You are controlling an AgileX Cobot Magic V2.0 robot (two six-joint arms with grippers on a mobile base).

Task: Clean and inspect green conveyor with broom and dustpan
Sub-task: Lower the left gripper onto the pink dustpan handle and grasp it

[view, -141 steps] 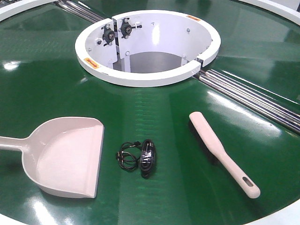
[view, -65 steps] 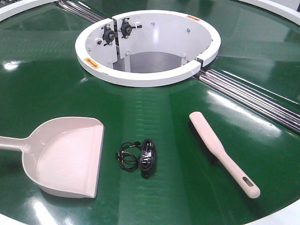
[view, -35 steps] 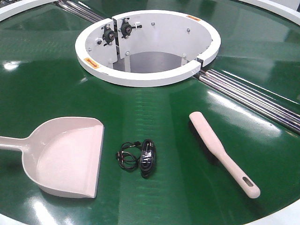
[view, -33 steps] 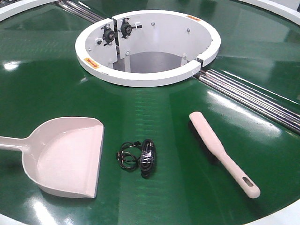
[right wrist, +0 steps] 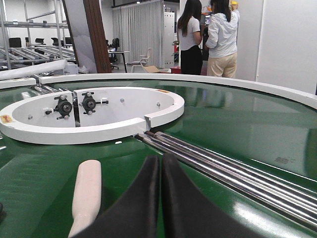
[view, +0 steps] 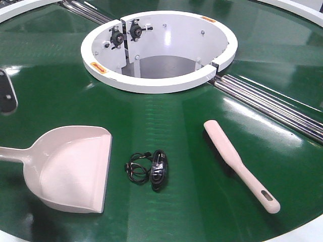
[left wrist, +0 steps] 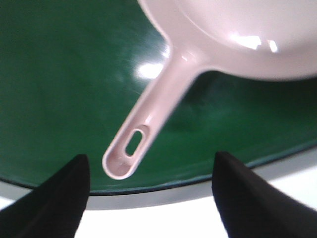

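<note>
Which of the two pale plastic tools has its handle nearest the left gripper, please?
The dustpan, the wide scoop: its slotted handle end points between the left gripper's open jaws. The slim broom lies beyond the black cable bundle.

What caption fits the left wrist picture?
Open left gripper framing the dustpan handle on the green conveyor.

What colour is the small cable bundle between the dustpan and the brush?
The cable bundle is black, seen best in the front view.
</note>
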